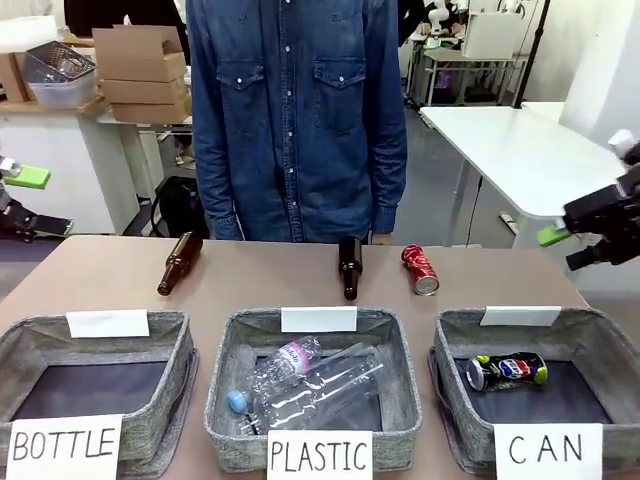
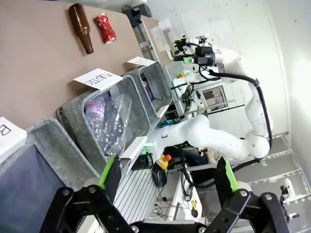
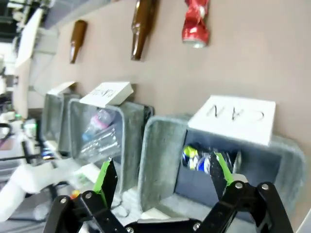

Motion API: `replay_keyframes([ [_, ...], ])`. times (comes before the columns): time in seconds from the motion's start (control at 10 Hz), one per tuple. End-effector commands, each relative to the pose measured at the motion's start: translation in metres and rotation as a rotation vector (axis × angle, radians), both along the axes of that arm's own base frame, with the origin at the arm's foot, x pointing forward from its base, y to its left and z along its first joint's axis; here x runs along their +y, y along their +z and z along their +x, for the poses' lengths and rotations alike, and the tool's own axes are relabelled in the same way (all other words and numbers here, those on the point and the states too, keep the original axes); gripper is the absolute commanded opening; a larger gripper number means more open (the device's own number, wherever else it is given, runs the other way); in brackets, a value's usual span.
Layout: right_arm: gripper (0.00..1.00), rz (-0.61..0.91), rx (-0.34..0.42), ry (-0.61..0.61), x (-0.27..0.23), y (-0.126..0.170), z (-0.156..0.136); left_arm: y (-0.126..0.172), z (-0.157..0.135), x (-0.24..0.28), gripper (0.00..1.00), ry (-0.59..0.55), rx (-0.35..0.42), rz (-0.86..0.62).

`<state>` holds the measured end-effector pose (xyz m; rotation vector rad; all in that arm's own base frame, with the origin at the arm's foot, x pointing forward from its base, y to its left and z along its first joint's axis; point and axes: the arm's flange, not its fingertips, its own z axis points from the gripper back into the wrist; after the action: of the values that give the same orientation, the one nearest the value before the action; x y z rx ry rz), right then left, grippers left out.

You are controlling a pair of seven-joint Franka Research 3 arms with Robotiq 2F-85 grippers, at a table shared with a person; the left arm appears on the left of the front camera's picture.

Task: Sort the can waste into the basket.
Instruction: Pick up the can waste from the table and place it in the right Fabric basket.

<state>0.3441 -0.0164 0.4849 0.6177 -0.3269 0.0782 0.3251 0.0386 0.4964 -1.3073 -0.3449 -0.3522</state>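
Can waste lies split across the brown table (image 1: 270, 285), where a person (image 1: 297, 120) in a denim shirt stands at the far side. The basket (image 1: 602, 345) signed "CAN", rightmost of three, holds the dark and silver can (image 1: 508, 371) on its floor. The left gripper (image 1: 38, 203) and right gripper (image 1: 565, 248) hover at the table's sides, jaws apart and empty. The red can (image 1: 420, 269) lies on the bare table beyond the basket, near a brown bottle (image 1: 349, 267).
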Motion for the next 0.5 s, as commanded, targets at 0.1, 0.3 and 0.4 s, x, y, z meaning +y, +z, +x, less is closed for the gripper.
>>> replay_keyframes([
  [0.1,1.00,-0.328,0.049,-0.075,0.092,-0.004,0.091,0.002,-0.003,0.002,1.00,-0.010,0.003,0.007],
  [0.3,1.00,-0.435,0.035,-0.178,0.136,-0.024,0.152,0.002,-0.003,0.002,1.00,-0.010,0.003,0.007],
  [0.4,1.00,-0.473,0.064,-0.196,0.150,-0.043,0.178,0.002,-0.003,0.002,1.00,-0.010,0.003,0.007],
])
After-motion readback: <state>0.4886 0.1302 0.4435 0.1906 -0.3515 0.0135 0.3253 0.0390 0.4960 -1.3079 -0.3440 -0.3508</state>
